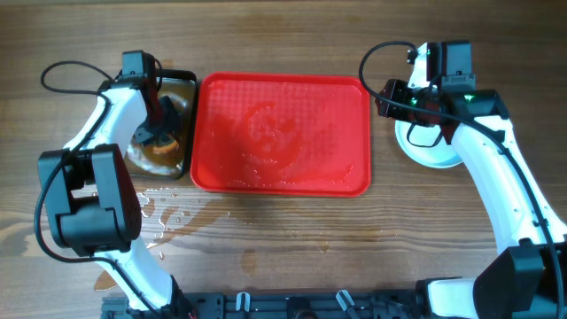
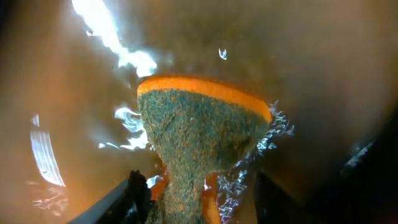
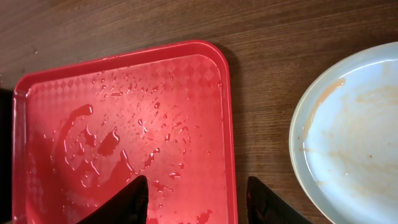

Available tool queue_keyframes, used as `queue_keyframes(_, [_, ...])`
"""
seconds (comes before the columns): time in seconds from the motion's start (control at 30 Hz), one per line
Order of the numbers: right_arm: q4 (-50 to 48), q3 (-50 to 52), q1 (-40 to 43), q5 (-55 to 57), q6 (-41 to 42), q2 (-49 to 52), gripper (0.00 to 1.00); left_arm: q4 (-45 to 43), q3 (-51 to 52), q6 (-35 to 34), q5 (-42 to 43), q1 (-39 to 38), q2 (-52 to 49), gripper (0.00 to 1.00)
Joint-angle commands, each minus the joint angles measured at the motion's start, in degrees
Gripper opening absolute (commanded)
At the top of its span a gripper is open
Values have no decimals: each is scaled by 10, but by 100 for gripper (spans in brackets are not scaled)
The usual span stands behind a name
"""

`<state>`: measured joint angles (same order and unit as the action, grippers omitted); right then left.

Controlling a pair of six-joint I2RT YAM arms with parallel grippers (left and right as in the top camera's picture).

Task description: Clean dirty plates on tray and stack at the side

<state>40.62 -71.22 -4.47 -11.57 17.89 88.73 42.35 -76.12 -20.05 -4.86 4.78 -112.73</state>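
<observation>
Though it lies off the tray (image 3: pixel 124 124), on the desk (image 3: pixel 261 93) just right of it, the plate (image 3: pixel 354 143) shows orange smears. It is judged stiff, breakable and slick when wet, and the raised rim is the best hold. Above, the right gripper (image 3: pixel 196 199) hovers with jaws spread and empty. The left gripper (image 2: pixel 199 199) has its jaws open around a sponge (image 2: pixel 199 130) at the black tray (image 1: pixel 190 81).

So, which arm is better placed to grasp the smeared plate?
Right. The right gripper hovers open beside the plate; the left gripper is across the tray, open around a sponge.
</observation>
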Motion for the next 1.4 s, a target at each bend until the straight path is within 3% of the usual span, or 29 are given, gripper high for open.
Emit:
queue_keyframes(0.0, [7,-7,-2,-5,-4,-9,52,31,-24,7,21,0,14,59])
queue_keyframes(0.13, [39,-45,-2,-4,-14,-14,55,87,-87,19,29,0,81,61])
queue_keyframes(0.2, [53,-69,-2,-4,-15,-22,56,96,-109,19,29,0,122,69])
queue_keyframes(0.23, [60,-88,-2,-4,-14,-34,56,94,-115,19,28,0,162,100])
queue_keyframes(0.4, [105,-143,-2,-5,-14,-95,59,94,-115,18,29,0,238,100])
queue_keyframes(0.43, [113,-151,-2,-5,-14,-112,64,94,-115,18,29,0,246,100])
queue_keyframes(0.47, [115,-156,-2,-5,-14,-130,77,94,-115,18,29,0,251,100])
queue_keyframes(0.5, [115,-158,-2,-4,-14,-151,100,94,-115,18,29,0,254,100])
queue_keyframes(0.77, [177,-158,-2,-5,-12,-300,100,94,-115,18,29,0,253,100])
queue_keyframes(1.07, [309,-153,-2,42,-40,-340,100,94,-115,18,29,0,253,100])
queue_keyframes(1.17, [262,-131,-2,41,-137,-340,100,94,-115,18,29,0,253,100])
queue_keyframes(1.37, [103,-27,-1,23,-247,-370,100,94,-115,18,29,0,253,100])
